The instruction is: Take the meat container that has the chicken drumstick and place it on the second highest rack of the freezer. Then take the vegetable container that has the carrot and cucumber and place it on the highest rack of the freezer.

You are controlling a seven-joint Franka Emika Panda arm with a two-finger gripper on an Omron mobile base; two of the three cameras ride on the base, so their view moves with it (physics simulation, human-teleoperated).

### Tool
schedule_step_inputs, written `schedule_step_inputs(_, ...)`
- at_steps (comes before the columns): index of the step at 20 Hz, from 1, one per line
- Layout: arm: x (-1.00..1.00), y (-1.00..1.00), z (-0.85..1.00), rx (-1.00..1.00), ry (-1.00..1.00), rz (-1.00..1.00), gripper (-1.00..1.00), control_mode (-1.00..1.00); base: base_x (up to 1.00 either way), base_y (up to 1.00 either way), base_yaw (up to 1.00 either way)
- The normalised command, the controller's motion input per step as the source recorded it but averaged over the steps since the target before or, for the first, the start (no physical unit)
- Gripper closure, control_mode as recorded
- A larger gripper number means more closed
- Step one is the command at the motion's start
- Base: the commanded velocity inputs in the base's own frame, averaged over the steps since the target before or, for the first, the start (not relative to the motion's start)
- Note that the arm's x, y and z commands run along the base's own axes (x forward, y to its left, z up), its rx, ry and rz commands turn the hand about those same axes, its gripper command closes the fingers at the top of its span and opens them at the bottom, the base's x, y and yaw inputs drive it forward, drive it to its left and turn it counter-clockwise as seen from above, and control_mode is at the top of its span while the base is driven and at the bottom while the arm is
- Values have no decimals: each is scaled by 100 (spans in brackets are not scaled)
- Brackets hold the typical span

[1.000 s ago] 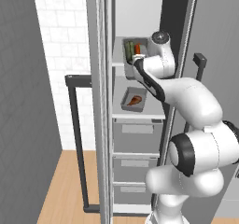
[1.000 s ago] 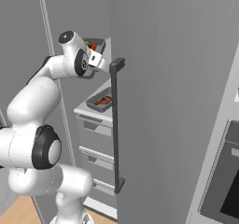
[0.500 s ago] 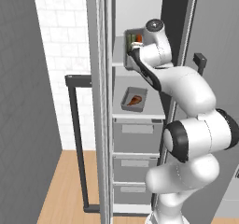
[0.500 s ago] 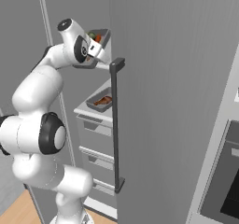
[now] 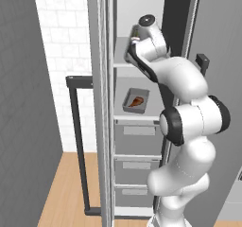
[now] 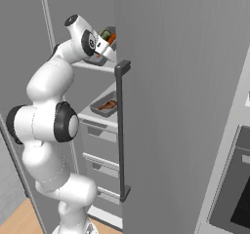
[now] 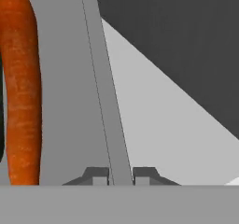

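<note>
Up at the top rack (image 5: 124, 63) of the freezer (image 5: 186, 46), the pincer (image 7: 121, 175) is clenched on the rim wall of the veg tray (image 7: 100, 83): the 2 tips sit either side of the thin grey wall in the hand view, nearly touching it from both sides.

Carrot (image 7: 21, 85) lies inside the tray, just off to one side of the pincer, running roughly parallel to the gripped wall. In the right base view it (image 6: 112, 38) and the cucumber (image 6: 105, 34) poke out just past the wrist, in the tray at top-rack level.

Can't tell whether the tray is already resting on the rack or held just above it. The arm hides the underside in both base views, and the hand view gives pale shelf surface beyond the wall but no clear contact line.

Below the pincer, on the 2nd rack (image 5: 137, 117), the meat tray (image 5: 136, 100) sits flat with the drumstick (image 5: 136, 101) in it, well apart from the arm. Same in the right base view: meat tray (image 6: 104, 106) on the lower shelf, above the drawers.

Progress, my read:
- Step 1 (meat tray to 2nd rack): looks done.
- Step 2 (veg tray to top rack): at the rack, grip not yet released.
- Left: set it fully down if it isn't, let go, back the arm out clear of the door.
</note>
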Motion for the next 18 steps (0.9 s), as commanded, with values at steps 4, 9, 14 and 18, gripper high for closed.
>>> schedule_step_inputs(4,16,-14,-18,4,0,-12,100,-100,0,0,0)
schedule_step_inputs(9,3,-25,-23,1,0,-8,100,-100,0,0,0)
schedule_step_inputs(14,13,-16,-6,0,0,-8,-100,-100,0,0,0)
schedule_step_inputs(18,0,0,0,0,0,-1,-100,-100,0,0,0)
